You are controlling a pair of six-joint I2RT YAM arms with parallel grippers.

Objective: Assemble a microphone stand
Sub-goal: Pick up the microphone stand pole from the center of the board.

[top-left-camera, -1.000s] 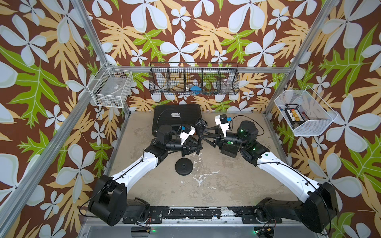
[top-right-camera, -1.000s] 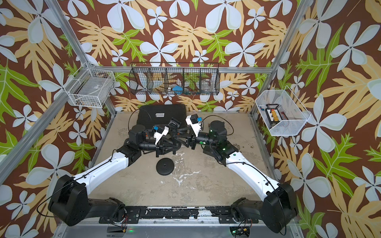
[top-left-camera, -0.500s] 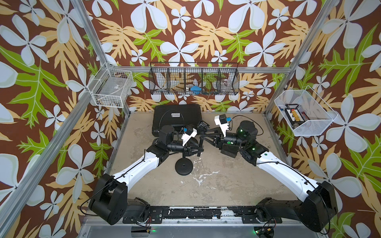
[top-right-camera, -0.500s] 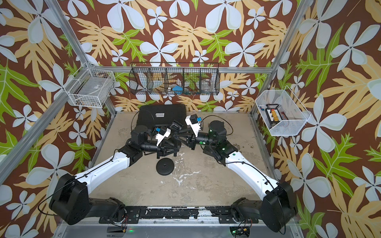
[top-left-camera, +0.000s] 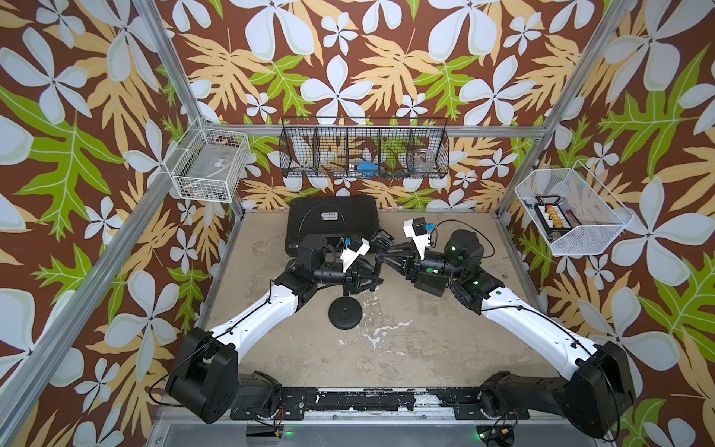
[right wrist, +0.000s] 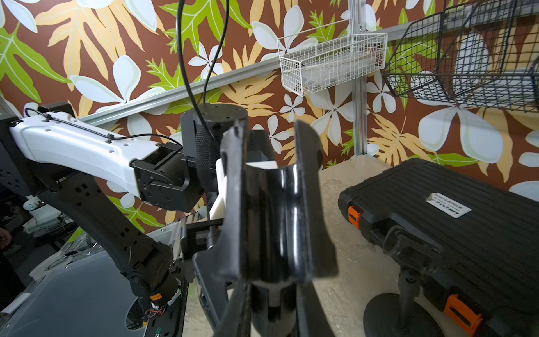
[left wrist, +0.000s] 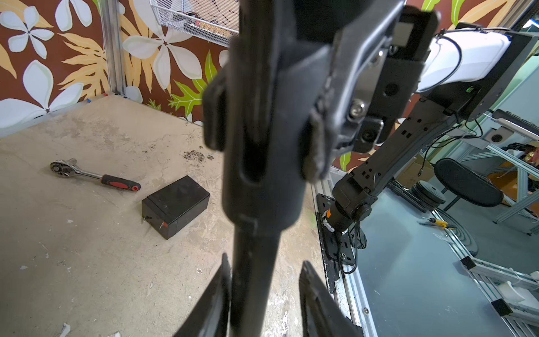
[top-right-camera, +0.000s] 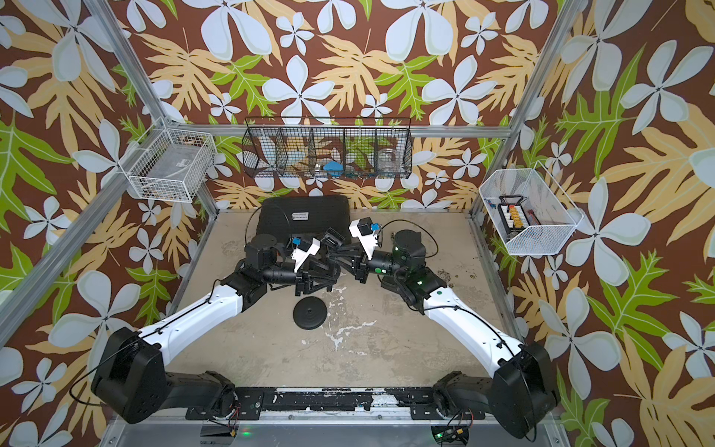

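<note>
**Top views.** Left gripper (top-left-camera: pixel 369 275) and right gripper (top-left-camera: pixel 383 257): two, tip to tip above the table (top-left-camera: pixel 387 348), between case and base. We cannot make out the dark part between them here.
Loose base: one, flat on the table just in front of the left gripper. We judge it is parked until the upper part is ready.
Case (top-left-camera: pixel 332 216): one, shut, at the back wall.
Baskets (top-left-camera: pixel 209 170): three, hung on the walls.

**Left wrist.** Holder (left wrist: pixel 262 146): one, a thick sleeve on a thinner rod. The rod runs between the left jaws, which stand slack with a gap on one side. The right gripper (left wrist: pixel 265 125) clasps the sleeve. We read this as the left taking a fresh grip.
Ratchet (left wrist: pixel 93 175): one. Box (left wrist: pixel 175 207): one. Both lie well apart from the work.

**Right wrist.** The right jaws are clenched on the glossy holder (right wrist: pixel 274 221). Another base (right wrist: pixel 388 315) stands beside the case, and a stem rises from it. We take this to be a separate stand.
</note>
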